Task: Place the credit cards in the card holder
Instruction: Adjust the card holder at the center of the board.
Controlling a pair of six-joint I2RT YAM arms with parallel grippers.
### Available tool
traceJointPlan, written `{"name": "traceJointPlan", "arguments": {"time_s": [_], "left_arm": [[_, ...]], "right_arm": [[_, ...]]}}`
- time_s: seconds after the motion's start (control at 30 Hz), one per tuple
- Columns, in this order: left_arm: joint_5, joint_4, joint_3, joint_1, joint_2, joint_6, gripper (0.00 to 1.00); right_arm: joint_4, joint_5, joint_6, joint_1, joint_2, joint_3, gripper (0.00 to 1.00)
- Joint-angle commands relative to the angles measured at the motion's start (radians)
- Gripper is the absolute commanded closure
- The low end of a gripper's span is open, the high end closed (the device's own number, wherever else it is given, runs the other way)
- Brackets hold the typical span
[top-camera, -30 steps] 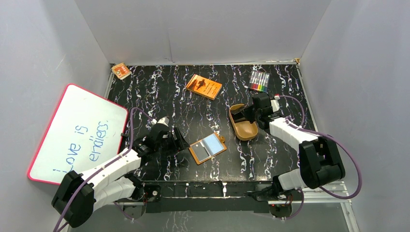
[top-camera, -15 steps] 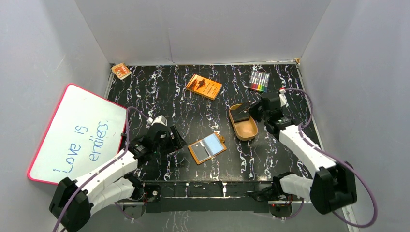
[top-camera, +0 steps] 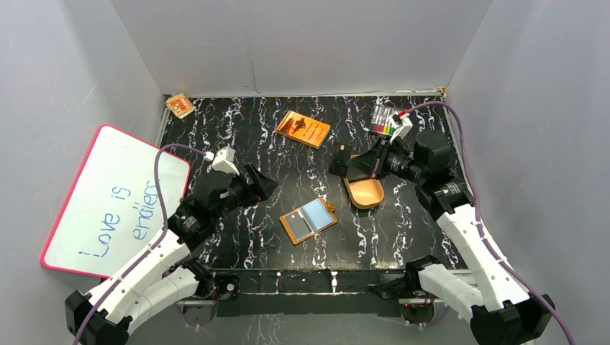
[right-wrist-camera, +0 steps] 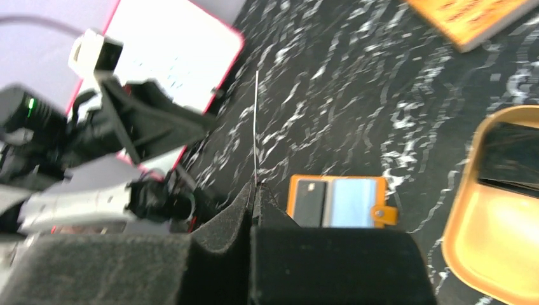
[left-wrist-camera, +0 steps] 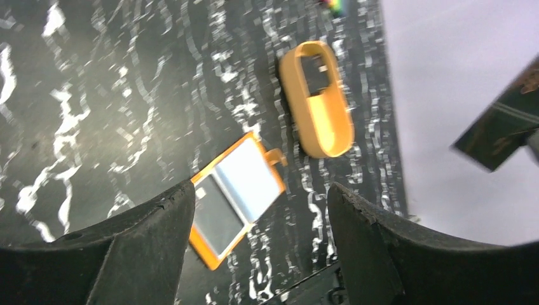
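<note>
Right end effector (right-wrist-camera: pixel 256 194) clamped on a credit card (left-wrist-camera: pixel 499 136). Left end effector (top-camera: pixel 260 187) wide open, empty, near the unfolded card holder (top-camera: pixel 308 220).

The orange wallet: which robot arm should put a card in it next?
Right. The right fingers are shut on a black card, held up in the air not far from the open wallet. The left fingers are open and hold nothing.
</note>
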Motion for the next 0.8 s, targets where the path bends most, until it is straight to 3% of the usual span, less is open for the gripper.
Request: {"name": "traceJointPlan", "arguments": {"time_s": [0.0,0.17,0.43,0.77], "left_arm": [[0.116,0.192,0.041,0.003,-0.060,0.075,0.25],[0.371,0.434,0.001,0.003,-0.098,0.066,0.21],[0.638,0.787,-0.058,0.003,0.007,-0.111,0.18],[0.803,0.947,-0.031,0.001,0.167,-0.218,0.20]], "right_arm": [[0.059,-0.340,-0.051,0.000,-0.030,0.015,1.00],[0.237,-0.528,0.077,-0.001,-0.031,-0.046,1.00],[0.489,-0.603,0.256,0.000,-0.008,-0.105,1.00],[0.564,-0.581,0.303,0.033,0.010,-0.136,1.00]]}}
